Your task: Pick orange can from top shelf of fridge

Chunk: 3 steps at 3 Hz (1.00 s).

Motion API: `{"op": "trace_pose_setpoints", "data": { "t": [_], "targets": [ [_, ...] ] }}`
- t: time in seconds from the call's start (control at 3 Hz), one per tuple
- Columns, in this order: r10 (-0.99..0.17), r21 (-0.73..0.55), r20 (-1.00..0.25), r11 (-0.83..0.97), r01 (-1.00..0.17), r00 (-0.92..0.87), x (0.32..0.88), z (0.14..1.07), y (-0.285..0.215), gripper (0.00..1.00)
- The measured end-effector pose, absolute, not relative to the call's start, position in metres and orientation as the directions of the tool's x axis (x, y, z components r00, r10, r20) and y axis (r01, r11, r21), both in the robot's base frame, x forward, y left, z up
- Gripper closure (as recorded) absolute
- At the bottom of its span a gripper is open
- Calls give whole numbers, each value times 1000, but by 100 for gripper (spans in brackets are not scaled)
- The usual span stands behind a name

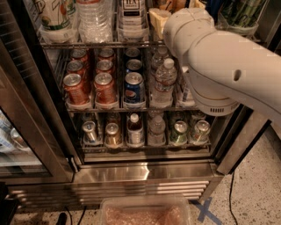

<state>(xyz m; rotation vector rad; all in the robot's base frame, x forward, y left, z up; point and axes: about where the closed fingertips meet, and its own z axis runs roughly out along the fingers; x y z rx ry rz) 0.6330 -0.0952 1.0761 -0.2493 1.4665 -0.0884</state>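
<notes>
The fridge [145,173] stands open in front of me. Its top shelf [88,44] is a chrome wire rack with clear trays. A pale orange-gold can [157,21] stands on it right of the middle, its lower part hidden by my arm. My gripper [179,5] reaches in at the top shelf, right beside the can, at the upper edge of the view. It is mostly hidden behind the thick white wrist [189,26].
The top shelf also holds a white printed can [55,13], a water bottle [94,17] and a dark-labelled can [131,12]. Red soda cans [75,88], a blue Pepsi can [134,88] and water bottles [163,81] fill the middle shelf. The glass door [22,132] is at the left.
</notes>
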Motion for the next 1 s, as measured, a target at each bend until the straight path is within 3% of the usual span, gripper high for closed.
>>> {"op": "trace_pose_setpoints", "data": {
  "t": [0.33, 1.0],
  "targets": [
    [-209, -219, -973, 971, -94, 103, 637, 1075, -95, 45],
    [-206, -216, -974, 970, -112, 97, 641, 1074, -94, 93]
  ]
}}
